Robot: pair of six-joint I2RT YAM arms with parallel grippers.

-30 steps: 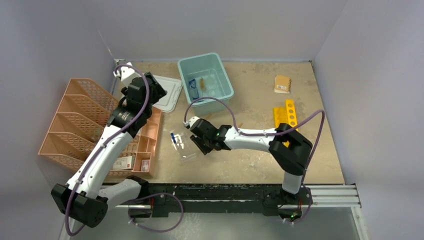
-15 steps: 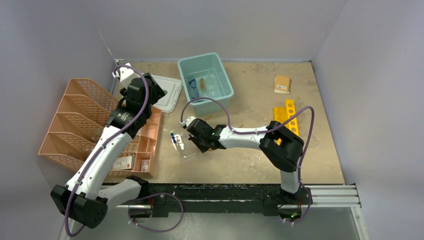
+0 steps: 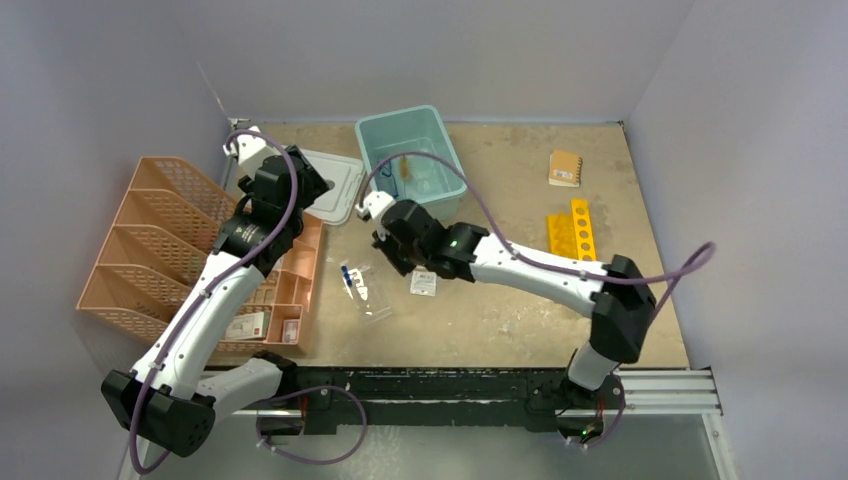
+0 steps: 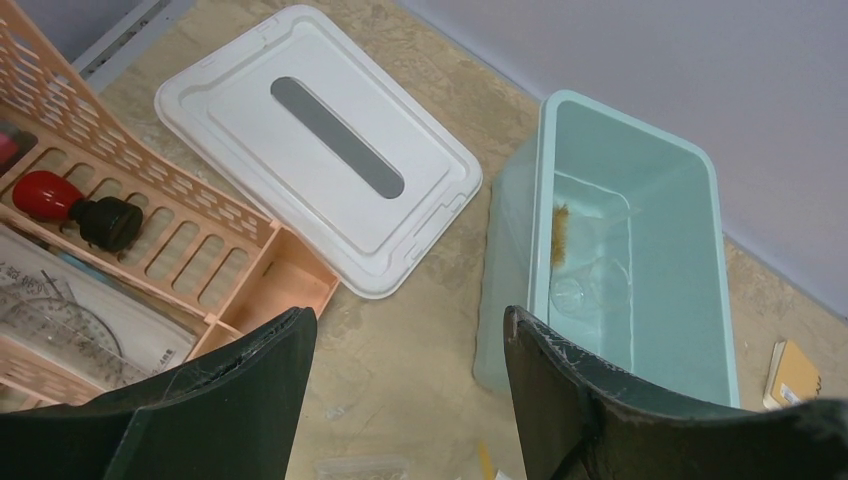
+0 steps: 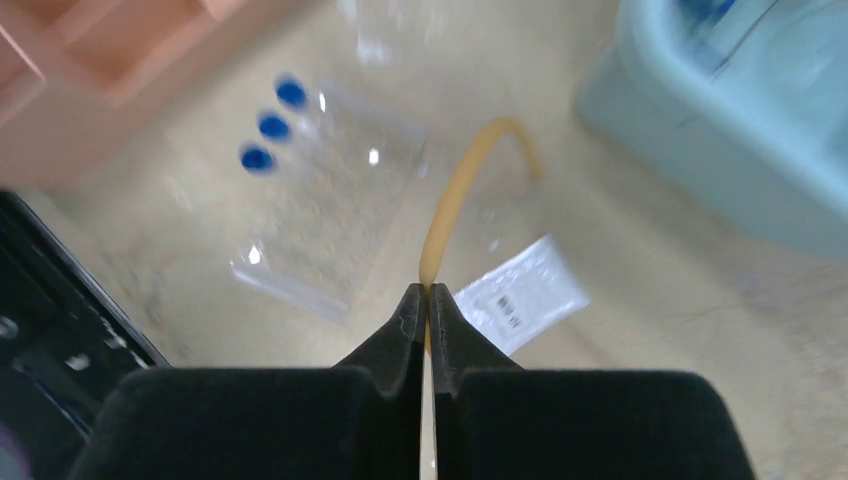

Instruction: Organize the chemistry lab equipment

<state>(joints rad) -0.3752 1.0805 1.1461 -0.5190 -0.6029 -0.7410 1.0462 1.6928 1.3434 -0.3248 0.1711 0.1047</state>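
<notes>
My right gripper (image 5: 428, 292) is shut on a piece of amber rubber tubing (image 5: 468, 190) and holds it above the table, between the teal bin (image 3: 380, 135) and a white packet (image 3: 423, 284). The packet also shows in the right wrist view (image 5: 520, 293). A clear bag of blue-capped tubes (image 3: 362, 290) lies left of the packet, also in the right wrist view (image 5: 320, 180). The bin holds a glass dish (image 4: 585, 290) and an amber piece (image 4: 557, 235). My left gripper (image 4: 405, 330) is open and empty, high above the table, over the left part of the white lid (image 4: 320, 140).
Peach organizer trays (image 3: 160, 250) stand at the left with a red-and-black item (image 4: 75, 205) inside. A small brown notebook (image 3: 565, 168) lies at the back right. Yellow racks (image 3: 572, 228) lie right of centre.
My right gripper has lifted from the table and moved back toward the teal bin with the tubing. The white packet now lies uncovered. The left arm has not moved.
</notes>
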